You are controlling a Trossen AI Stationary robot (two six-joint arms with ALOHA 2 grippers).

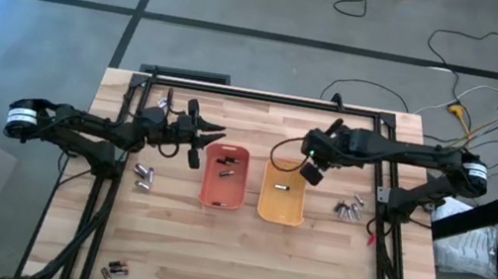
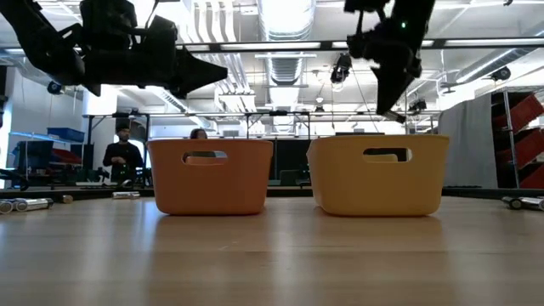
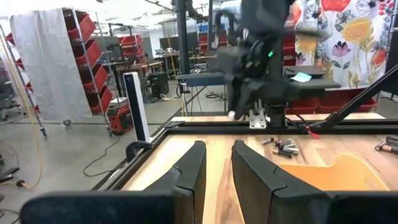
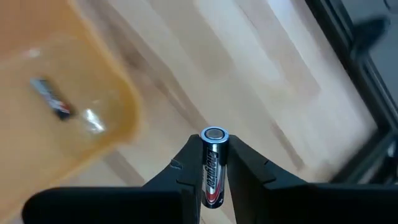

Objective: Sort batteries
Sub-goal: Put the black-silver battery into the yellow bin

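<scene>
The left end effector (image 1: 194, 143), fingers slightly parted and empty, hovers at the orange plastic tray's (image 1: 221, 195) ten o'clock. The right end effector (image 4: 214, 163) grips a silvery cylindrical battery (image 4: 212, 165) above the yellow plastic tray's (image 1: 280, 210) two o'clock corner. Both trays hold few cells; several loose battery clusters (image 1: 349, 210) remain on the wooden desk (image 1: 240, 258), so sorting looks far from finished.

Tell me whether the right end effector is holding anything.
Yes. The right end effector is shut on a battery, pinched between its fingers, beside the yellow tray.
</scene>
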